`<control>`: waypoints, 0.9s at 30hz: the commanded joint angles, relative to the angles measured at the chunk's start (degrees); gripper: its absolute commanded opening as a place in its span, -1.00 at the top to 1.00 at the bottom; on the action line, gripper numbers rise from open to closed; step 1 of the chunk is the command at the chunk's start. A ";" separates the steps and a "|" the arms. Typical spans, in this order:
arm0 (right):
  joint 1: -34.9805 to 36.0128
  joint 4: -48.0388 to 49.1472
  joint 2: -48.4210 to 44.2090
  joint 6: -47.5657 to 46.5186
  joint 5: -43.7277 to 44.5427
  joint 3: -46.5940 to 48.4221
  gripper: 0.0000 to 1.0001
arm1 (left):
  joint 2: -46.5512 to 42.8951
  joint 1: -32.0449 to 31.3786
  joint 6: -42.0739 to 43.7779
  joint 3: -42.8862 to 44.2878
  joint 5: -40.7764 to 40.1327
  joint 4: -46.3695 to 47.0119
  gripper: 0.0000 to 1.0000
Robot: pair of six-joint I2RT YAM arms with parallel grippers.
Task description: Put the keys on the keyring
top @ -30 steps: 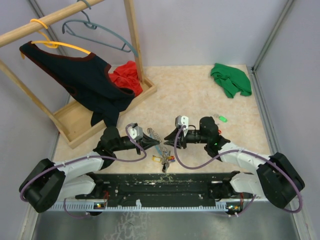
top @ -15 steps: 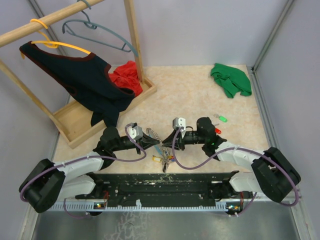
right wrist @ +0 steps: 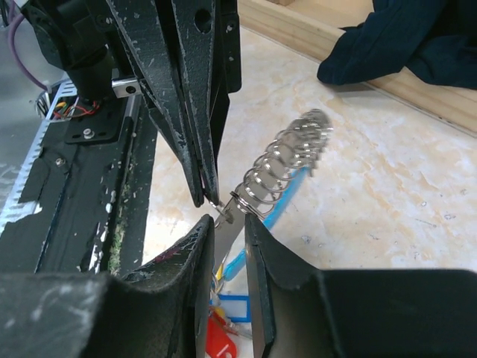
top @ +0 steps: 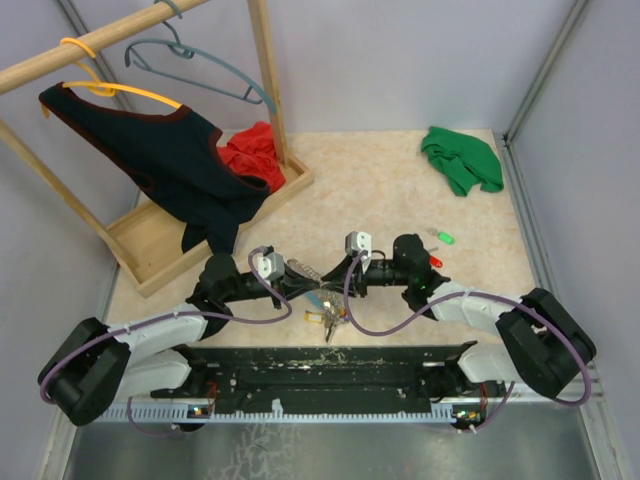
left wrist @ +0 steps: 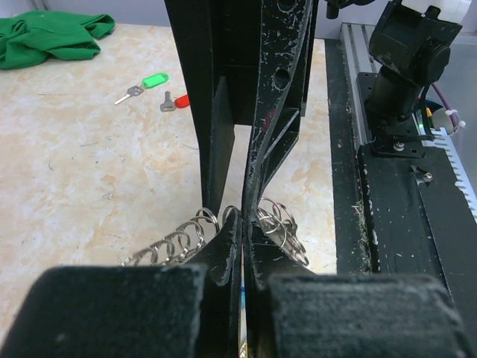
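The keyring (right wrist: 287, 160) is a silvery coil with a light-blue segment and blue and red tags (top: 330, 318), held in the air over the front part of the table. My left gripper (left wrist: 240, 224) is shut on one of its end rings (right wrist: 218, 203), with coils showing on both sides of the fingertips. My right gripper (right wrist: 229, 227) faces it tip to tip. Its jaws stand a little apart around a flat silver piece of the keyring. The keys lie apart on the table to the right: green-headed key (left wrist: 153, 79) and red-headed key (left wrist: 179, 101), also green key (top: 445, 238) and red key (top: 433, 262).
A green cloth (top: 460, 158) lies at the back right. A wooden rack base (top: 160, 245) with a dark garment (top: 180, 165) and a red cloth (top: 255, 152) stands at the back left. The black mounting rail (top: 330, 365) runs just in front of the keyring.
My right gripper has slid left until its tips meet the left gripper at the keyring. The red key, hidden by the right arm earlier, now shows. The left gripper stays shut.
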 commanded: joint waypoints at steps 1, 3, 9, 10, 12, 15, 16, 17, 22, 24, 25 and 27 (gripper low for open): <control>0.50 4.77 0.09 0.41 0.35 0.20 0.51 | -0.11 -0.24 -0.55 0.74 2.02 3.81 1.00; 0.50 4.65 -0.10 0.34 0.78 0.10 0.50 | -0.27 -0.24 -0.57 0.74 1.95 3.73 1.00; 0.50 4.81 -0.11 0.41 -2.56 0.34 0.56 | 0.08 -0.22 -0.61 0.81 1.99 4.06 1.00; 0.52 4.69 0.09 0.43 -3.03 0.37 0.58 | 0.21 -0.24 -0.63 0.87 2.07 4.18 1.00; 0.54 4.34 0.48 0.50 -4.13 0.63 0.61 | 0.46 -0.24 -0.81 0.88 2.08 4.74 1.00; 0.50 3.99 0.87 0.52 -4.93 1.00 0.65 | 0.75 -0.23 -1.00 0.89 1.83 5.46 1.00; 0.57 3.64 0.96 0.40 -4.94 1.14 0.66 | 0.97 -0.24 -1.13 0.91 1.75 5.70 1.00; 0.63 3.10 0.99 0.16 -4.91 1.34 0.68 | 1.13 -0.24 -1.20 0.98 1.73 5.78 1.00; 0.63 -0.70 0.11 -1.07 -3.72 2.49 0.98 | 1.44 -0.24 -1.37 0.56 1.51 6.35 1.00; 0.58 -2.50 -0.69 -1.81 -2.84 3.05 1.00 | 0.97 -0.24 -0.96 -0.23 0.50 6.34 0.89; 0.59 -3.67 -1.20 -2.28 -2.13 3.44 1.00 | 0.54 -0.19 -0.77 -0.68 -0.23 6.25 0.73; 0.61 -6.32 -2.26 -3.46 -0.29 3.98 1.00 | -1.04 -0.15 -0.45 -1.85 -2.38 5.93 0.55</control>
